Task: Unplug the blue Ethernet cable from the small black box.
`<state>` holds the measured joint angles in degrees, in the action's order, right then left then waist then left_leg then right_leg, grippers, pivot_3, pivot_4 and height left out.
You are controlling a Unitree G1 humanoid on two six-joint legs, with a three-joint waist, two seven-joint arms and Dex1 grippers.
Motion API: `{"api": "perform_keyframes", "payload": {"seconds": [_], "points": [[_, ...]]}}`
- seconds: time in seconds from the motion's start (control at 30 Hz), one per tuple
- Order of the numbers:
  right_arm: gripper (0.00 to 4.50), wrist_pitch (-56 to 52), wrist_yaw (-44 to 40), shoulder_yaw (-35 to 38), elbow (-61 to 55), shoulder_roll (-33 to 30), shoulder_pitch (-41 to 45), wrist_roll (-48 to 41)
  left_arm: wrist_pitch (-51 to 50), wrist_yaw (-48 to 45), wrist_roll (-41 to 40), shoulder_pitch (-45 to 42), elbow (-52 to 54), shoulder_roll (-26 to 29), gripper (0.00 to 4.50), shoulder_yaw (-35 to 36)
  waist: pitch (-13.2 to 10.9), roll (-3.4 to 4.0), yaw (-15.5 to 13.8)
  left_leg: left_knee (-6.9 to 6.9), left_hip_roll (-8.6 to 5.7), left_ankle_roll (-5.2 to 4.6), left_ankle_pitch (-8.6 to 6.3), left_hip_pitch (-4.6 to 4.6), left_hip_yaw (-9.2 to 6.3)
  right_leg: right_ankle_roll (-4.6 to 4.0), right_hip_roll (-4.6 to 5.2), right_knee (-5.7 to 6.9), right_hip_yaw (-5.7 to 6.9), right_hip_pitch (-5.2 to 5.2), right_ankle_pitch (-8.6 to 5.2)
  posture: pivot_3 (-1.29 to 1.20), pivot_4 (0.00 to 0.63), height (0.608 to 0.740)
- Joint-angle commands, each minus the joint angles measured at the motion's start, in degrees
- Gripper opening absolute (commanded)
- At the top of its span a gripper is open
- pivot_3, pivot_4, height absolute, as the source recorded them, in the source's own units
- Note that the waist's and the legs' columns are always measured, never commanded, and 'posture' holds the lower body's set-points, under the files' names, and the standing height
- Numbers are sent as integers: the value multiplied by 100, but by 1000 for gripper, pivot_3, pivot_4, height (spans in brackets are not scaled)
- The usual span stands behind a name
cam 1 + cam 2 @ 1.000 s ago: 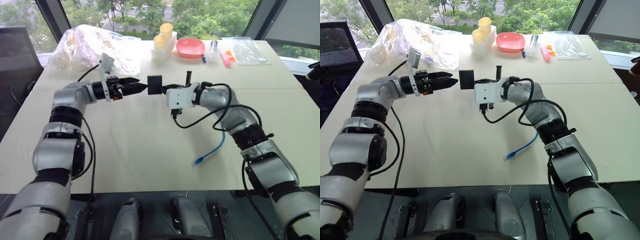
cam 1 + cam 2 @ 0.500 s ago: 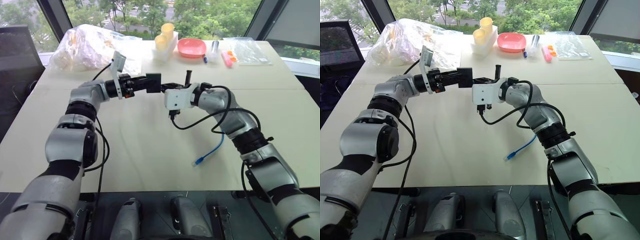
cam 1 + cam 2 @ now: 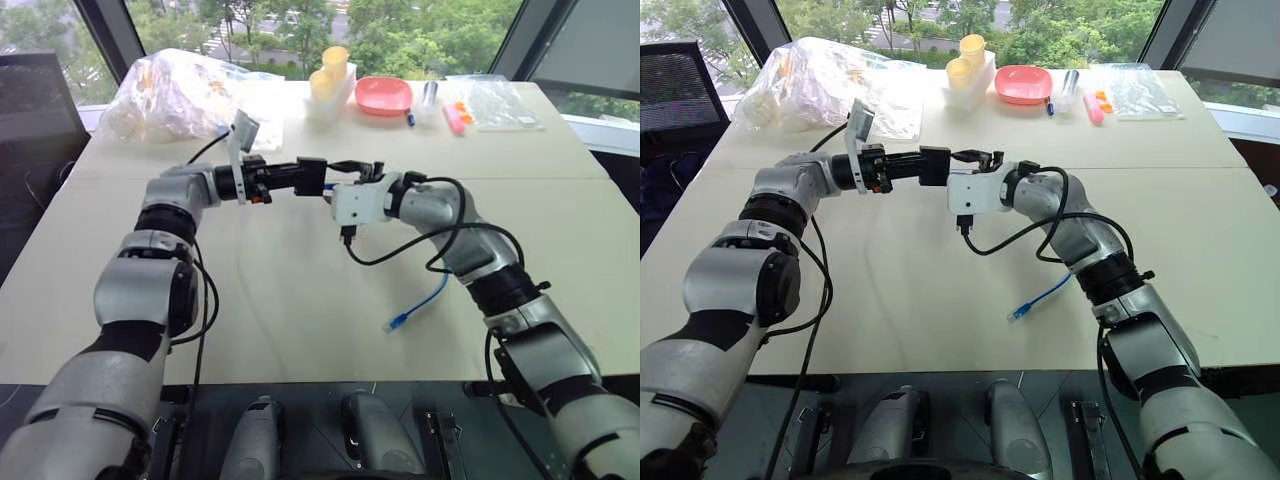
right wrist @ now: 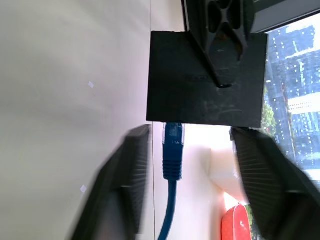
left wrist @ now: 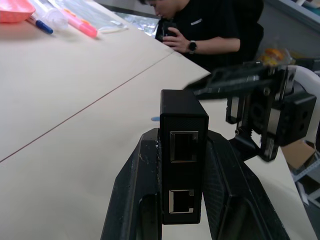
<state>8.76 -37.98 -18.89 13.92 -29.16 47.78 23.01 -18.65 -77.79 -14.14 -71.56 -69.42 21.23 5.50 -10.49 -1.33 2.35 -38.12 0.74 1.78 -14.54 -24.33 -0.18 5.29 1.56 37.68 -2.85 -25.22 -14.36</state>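
Left gripper (image 5: 182,200): clamped on the small black box (image 4: 206,80), held up between both arms.
Right gripper (image 4: 187,187): fingers spread wide, straddling the plug.
Blue Ethernet cable (image 4: 172,165): still plugged in; its axis runs straight back from the box between the right fingers.
Nearer arm: right.

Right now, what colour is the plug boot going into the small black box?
Bright blue; the plug boot under the small flat matte black plastic box shows best in the right wrist view.

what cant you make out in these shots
- Blue Ethernet cable: in the right wrist view its run is cut off by the edge.
- Small black box: in the head views its socket side is too small to read.
- Right claw: its fingers are blurred.
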Motion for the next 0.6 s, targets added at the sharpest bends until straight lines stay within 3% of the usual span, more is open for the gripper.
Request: {"api": "perform_keyframes", "payload": {"seconds": [0.03,0.1,0.2,0.27,0.43,0.6], "points": [[4340,-1603,-597,1341,-889,-127,-226,-1677,-212,-795,-33,19,344,246,478,-34,0,0,-6,-1,-1,0,0,0,0,0,1,0,0,1,0,0,150,735],[4340,-3054,-989,1972,-1531,-36,-304,-2901,-307,-1234,-33,40,560,319,478,-138,0,0,-7,-1,0,0,0,-1,-1,0,1,-1,0,2,0,0,150,735],[4340,-5408,-1814,2633,-2494,-400,-386,-4943,-712,-1468,-564,91,1396,420,478,-397,-1,2,-17,-1,8,0,0,-1,-15,0,1,11,3,0,0,0,150,735],[4340,-6116,-2084,2712,-2761,-711,-452,-5505,-848,-1471,-770,119,1713,449,478,-465,-1,2,-32,-1,17,-1,0,3,-26,0,3,30,3,2,0,0,150,735],[4340,-6541,-1920,2778,-2602,-777,-349,-5969,-1063,-1471,-987,14,1921,420,478,-466,-1,2,20,-2,8,-5,1,44,-13,-2,0,23,-4,28,-1,0,150,735],[4340,-6248,-1735,2561,-2262,-669,-217,-5826,-1187,-1471,-1135,-33,2100,354,478,-465,-1,2,18,-3,8,-10,5,50,-6,-2,-7,28,-6,31,-1,0,150,735]]}}
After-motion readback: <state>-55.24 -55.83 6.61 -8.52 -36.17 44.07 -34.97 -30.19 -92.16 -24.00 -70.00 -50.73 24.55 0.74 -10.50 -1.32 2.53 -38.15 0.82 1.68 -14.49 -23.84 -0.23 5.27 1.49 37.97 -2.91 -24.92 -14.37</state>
